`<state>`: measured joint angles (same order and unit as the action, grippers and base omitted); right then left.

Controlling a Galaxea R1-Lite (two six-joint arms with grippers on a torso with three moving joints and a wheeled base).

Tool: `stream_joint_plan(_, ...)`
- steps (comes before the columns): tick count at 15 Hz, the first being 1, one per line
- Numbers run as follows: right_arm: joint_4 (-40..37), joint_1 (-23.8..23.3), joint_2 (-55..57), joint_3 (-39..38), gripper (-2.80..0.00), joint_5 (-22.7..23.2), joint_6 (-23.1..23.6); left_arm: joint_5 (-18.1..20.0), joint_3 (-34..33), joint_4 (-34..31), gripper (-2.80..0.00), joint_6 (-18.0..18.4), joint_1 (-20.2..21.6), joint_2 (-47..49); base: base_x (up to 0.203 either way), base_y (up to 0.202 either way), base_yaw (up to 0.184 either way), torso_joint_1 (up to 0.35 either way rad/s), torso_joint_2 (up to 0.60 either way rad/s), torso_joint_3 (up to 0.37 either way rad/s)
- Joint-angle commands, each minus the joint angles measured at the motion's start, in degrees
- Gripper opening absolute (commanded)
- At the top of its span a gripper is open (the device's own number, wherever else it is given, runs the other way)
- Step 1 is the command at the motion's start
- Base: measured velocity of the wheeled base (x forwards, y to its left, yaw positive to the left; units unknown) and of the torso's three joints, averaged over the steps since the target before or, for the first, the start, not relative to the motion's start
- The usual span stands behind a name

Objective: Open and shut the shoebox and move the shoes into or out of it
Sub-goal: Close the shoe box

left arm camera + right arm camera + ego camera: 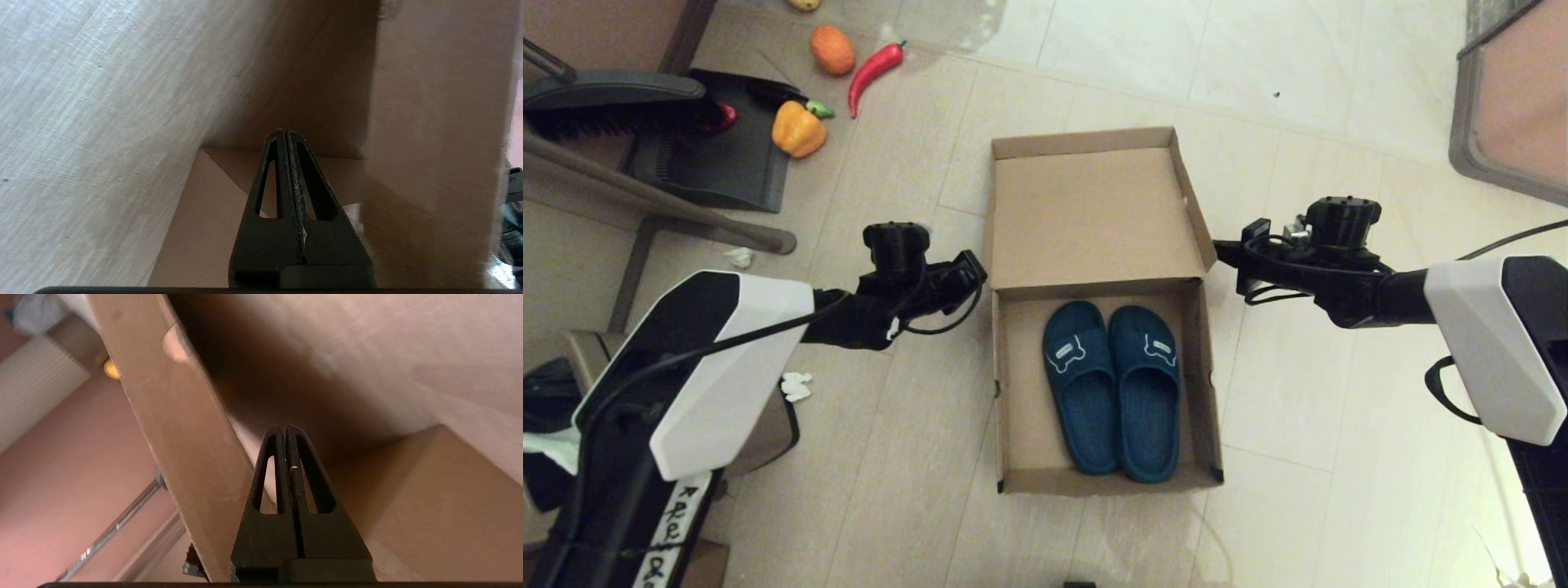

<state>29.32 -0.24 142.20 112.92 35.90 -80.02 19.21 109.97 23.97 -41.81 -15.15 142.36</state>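
Observation:
The brown cardboard shoebox [999, 392] stands open on the floor, its hinged lid [1086, 212] swung up and back. Both dark teal slippers [1112, 384] lie side by side inside, toes toward the lid. My left gripper [977, 269] is shut and empty at the lid's left edge near the hinge; the left wrist view shows its tips [284, 131] over the box's outer wall [204, 228], beside the lid flap [433, 122]. My right gripper [1221, 251] is shut and empty at the lid's right flap; its tips [284, 426] sit next to that flap [175, 428].
Toy vegetables lie far left: an orange one [832, 49], a red chilli [874, 69], a yellow pepper [799, 128] at the edge of a black dustpan [727, 163]. A metal frame leg [686, 212] and crumpled paper [796, 385] sit left. Furniture [1511, 106] stands far right.

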Motion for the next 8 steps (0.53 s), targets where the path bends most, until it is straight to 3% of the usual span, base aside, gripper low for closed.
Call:
stream_joint_plan(1,1.56,0.6,1.9,0.08,-2.8,0.35,-0.48,0.04,-0.02,-0.04,-2.8,-0.2,-0.23,-0.51,0.0,0.0,0.0,0.0,0.0,0.0)
stream_joint_plan(4,4.8,1.87,3.31,0.19,-2.8,1.35,-1.57,-0.05,-0.2,-0.15,-2.8,-0.22,-0.96,-0.59,0.0,0.0,0.0,0.0,0.0,0.0)
stream_joint_plan(8,13.46,1.78,4.79,0.66,-2.8,3.45,-9.54,-0.05,-0.2,-0.58,-2.8,-0.46,-3.03,-0.59,0.0,0.0,0.0,0.0,0.0,0.0)
